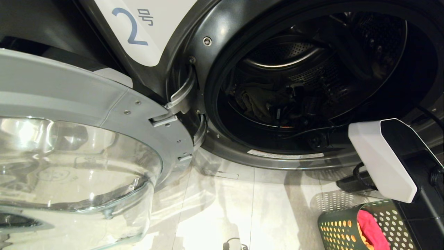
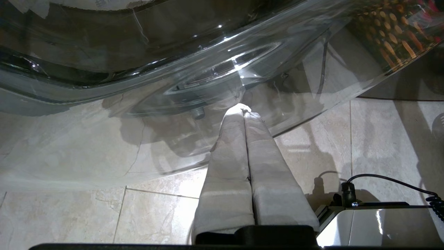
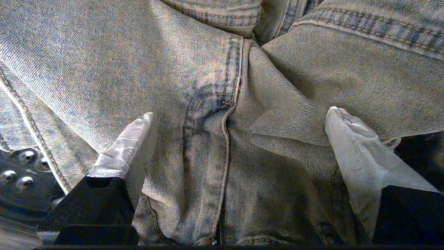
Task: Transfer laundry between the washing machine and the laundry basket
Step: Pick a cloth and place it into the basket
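Laundry, a crumpled denim garment (image 3: pixel 222 114), lies in the washing machine (image 1: pixel 194 45) drum under my wide-spread right gripper (image 3: pixel 239 119), so I should straddle that stitched fold, press deep, then pinch firmly.

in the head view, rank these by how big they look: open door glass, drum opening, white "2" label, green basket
1. drum opening of the washing machine
2. door glass, unsure against the drum opening: it sits nearer the camera and is cut off by the picture's edge
3. white "2" label, also cut off
4. green basket, only partly in view
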Robot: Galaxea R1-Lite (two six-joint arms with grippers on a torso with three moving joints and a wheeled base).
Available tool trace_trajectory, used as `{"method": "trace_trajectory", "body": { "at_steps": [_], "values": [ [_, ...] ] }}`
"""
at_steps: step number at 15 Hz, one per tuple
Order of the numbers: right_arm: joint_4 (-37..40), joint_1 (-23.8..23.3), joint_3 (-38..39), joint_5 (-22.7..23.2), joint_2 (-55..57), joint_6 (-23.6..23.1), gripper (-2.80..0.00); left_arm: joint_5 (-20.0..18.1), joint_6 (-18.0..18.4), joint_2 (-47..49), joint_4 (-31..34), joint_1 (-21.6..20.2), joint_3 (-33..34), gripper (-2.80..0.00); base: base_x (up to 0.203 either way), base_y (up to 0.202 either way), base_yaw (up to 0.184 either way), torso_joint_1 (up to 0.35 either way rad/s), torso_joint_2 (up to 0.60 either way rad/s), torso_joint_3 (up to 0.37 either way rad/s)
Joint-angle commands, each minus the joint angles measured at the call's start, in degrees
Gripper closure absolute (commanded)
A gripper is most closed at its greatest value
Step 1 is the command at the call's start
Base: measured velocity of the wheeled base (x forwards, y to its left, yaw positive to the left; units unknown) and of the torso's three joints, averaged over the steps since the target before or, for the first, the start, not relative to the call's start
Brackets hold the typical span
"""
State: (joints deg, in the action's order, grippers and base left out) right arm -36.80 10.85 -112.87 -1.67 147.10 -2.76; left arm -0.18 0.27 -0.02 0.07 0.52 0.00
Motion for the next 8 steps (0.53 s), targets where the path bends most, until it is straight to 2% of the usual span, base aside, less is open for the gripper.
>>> {"method": "trace_trajectory", "body": {
  "at_steps": [1, 2, 3, 8],
  "values": [
    [-0.1, 0.0, 0.0, -0.2, 1.3, -0.1, -2.8, 0.0, 0.0, 0.0, 0.0, 0.0, 0.0, 0.0, 0.0, 0.0, 0.0, 0.0, 0.0, 0.0],
    [-0.4, 0.0, 0.1, -0.3, 1.3, -0.2, -2.8, 0.0, 0.0, 0.0, 0.0, 0.0, 0.0, 0.0, 0.0, 0.0, 0.0, 0.0, 0.0, 0.0],
    [-0.7, 0.0, 0.1, -0.4, 1.3, -0.3, 0.0, 0.0, 0.0, 0.0, 0.0, 0.0, 0.0, 0.0, 0.0, 0.0, 0.0, 0.0, 0.0, 0.0],
    [-0.6, 0.0, 0.1, -0.3, 1.4, -0.4, 0.0, 0.0, 0.0, 0.0, 0.0, 0.0, 0.0, 0.0, 0.0, 0.0, 0.0, 0.0, 0.0, 0.0]
  ]
}}
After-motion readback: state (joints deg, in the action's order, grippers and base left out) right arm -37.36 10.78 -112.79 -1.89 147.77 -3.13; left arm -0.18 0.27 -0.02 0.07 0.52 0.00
